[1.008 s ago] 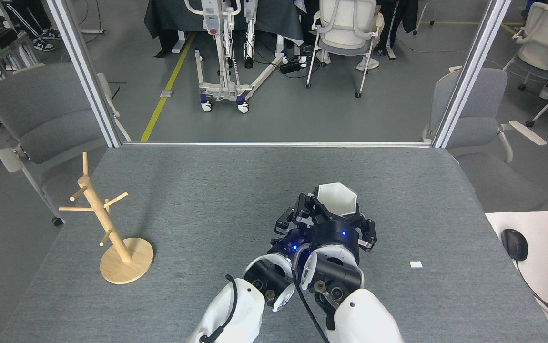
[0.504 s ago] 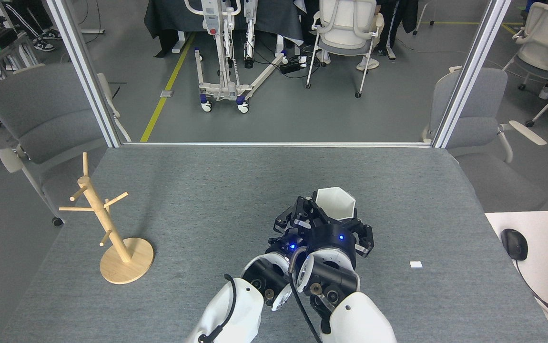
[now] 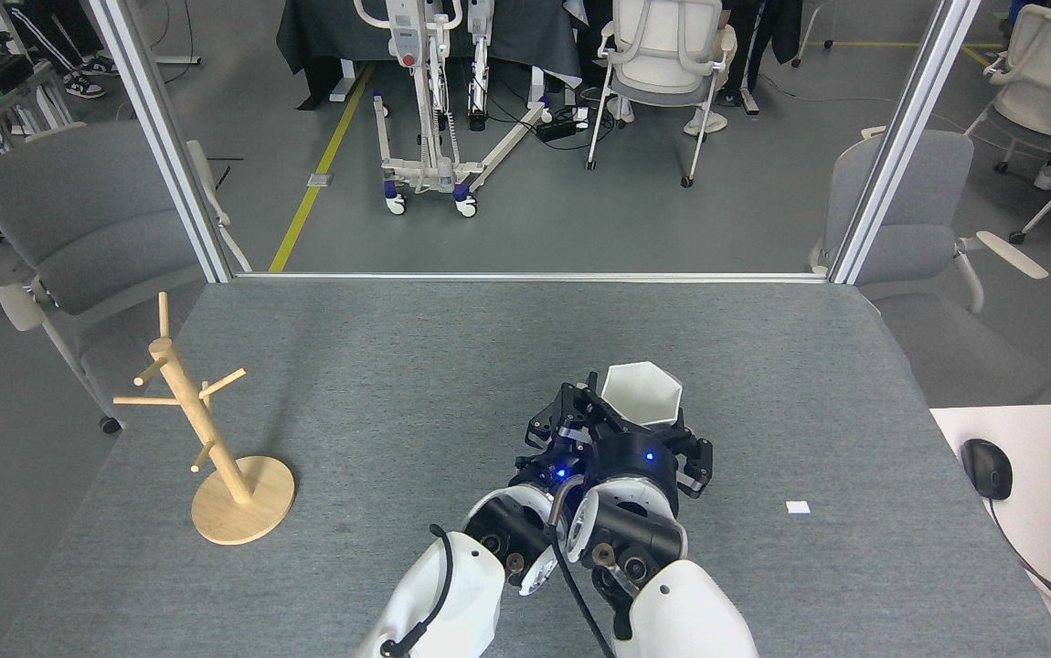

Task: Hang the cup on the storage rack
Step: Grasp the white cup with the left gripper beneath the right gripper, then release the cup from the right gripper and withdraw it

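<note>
Near edge, centre: two white arms side by side on the grey table (image 3: 398, 366). Right gripper (image 3: 649, 429) has its jaws spread around the base of the white cup (image 3: 642, 393), mouth up; grip not confirmable. Left gripper (image 3: 567, 425) sits just beside it, jaw state indiscernible. Far left: wooden storage rack (image 3: 206, 429), upright, well apart from the cup.

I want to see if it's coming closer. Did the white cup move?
Yes. The cup has slid slightly toward the robot and a bit left, measured against the small white tag lying still on the table; whether the left gripper carries it is indiscernible.
</note>
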